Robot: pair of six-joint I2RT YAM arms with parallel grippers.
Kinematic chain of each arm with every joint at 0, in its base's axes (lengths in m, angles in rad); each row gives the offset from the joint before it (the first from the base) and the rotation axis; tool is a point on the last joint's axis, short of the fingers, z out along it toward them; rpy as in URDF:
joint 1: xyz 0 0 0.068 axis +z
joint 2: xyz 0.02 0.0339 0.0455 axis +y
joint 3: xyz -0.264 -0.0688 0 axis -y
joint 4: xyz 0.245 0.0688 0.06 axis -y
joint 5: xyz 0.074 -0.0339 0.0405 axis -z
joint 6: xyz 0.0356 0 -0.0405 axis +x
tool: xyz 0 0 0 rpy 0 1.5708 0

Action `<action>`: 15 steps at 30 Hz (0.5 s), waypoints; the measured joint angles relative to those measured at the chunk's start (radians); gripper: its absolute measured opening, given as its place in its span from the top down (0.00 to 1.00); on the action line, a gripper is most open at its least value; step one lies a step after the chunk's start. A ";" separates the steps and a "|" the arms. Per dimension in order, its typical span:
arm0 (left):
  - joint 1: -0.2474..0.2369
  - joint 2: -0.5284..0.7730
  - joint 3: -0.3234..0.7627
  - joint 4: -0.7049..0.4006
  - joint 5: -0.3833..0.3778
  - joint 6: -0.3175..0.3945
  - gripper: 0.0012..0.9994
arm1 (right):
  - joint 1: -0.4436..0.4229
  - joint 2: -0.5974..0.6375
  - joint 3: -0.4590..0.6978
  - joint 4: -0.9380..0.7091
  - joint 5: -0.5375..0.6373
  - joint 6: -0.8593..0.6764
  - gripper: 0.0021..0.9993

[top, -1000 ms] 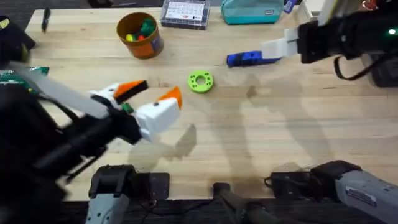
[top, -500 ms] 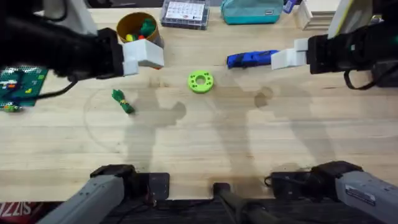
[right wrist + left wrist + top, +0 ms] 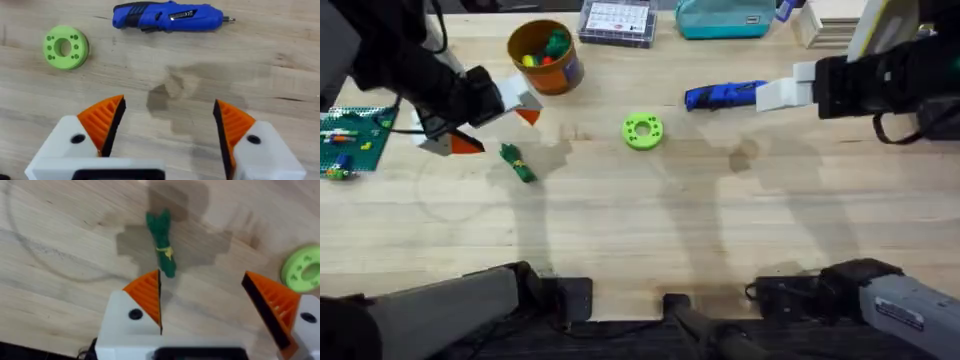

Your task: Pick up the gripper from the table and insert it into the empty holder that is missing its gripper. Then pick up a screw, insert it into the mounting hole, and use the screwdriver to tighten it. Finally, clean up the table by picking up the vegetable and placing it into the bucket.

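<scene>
The green vegetable [image 3: 517, 162] lies flat on the table, left of centre. My left gripper [image 3: 498, 130] hovers just behind it, open, with the vegetable [image 3: 162, 250] just beyond its orange pads [image 3: 147, 297] and nothing between them. The orange bucket [image 3: 545, 55] with toy pieces stands at the back left. The blue screwdriver [image 3: 725, 95] lies at the back right, its tip toward my right gripper [image 3: 768, 95]. In the right wrist view the right gripper [image 3: 167, 125] is open and empty, short of the screwdriver [image 3: 167, 17]. The loose gripper piece, the empty holder and the screw are out of view.
A lime-green ring [image 3: 642, 131] with holes lies mid-table between the arms. A green brick board [image 3: 350, 140] sits at the left edge. A clear parts box [image 3: 617, 20] and a teal pouch [image 3: 725, 18] stand along the back edge.
My left arm swung from close under the camera to the back left, then came down beside the vegetable, gripper open. The right arm shifted slightly right, then held still.
</scene>
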 joint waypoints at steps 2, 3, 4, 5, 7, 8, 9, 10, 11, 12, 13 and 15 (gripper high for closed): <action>0.013 0.000 -0.040 0.063 -0.014 -0.015 0.01 | 0.000 0.000 0.000 0.000 0.000 0.000 0.01; 0.018 0.000 -0.066 0.095 -0.016 -0.024 0.01 | 0.000 0.000 0.000 0.000 0.000 0.000 0.01; 0.021 0.000 -0.086 0.118 -0.019 -0.032 0.01 | 0.000 0.000 0.000 0.000 0.000 0.000 0.01; 0.024 0.000 -0.110 0.142 -0.019 -0.042 0.01 | 0.000 0.000 0.000 0.000 0.000 0.000 0.01; 0.032 0.003 -0.151 0.193 -0.019 -0.061 0.01 | 0.000 0.000 0.000 0.000 0.000 0.000 0.01; 0.043 0.023 -0.191 0.251 -0.021 -0.082 0.01 | 0.000 0.000 0.000 0.000 0.000 0.000 0.01; 0.045 0.034 -0.199 0.258 -0.023 -0.088 0.01 | 0.000 0.000 0.000 0.000 0.000 0.000 0.01; 0.047 0.046 -0.206 0.263 -0.024 -0.095 0.01 | 0.000 0.000 0.000 0.000 0.000 0.000 0.01; 0.047 0.057 -0.210 0.264 -0.026 -0.099 0.01 | 0.000 0.000 0.000 0.000 0.000 0.000 0.01; 0.047 0.071 -0.213 0.267 -0.028 -0.104 0.01 | 0.000 0.000 0.000 0.000 0.000 0.000 0.01; 0.047 0.083 -0.214 0.270 -0.031 -0.109 0.01 | 0.000 0.000 0.000 0.000 0.000 0.000 0.01; 0.047 0.113 -0.215 0.281 -0.037 -0.116 0.01 | 0.000 0.000 0.000 0.000 0.000 0.000 0.01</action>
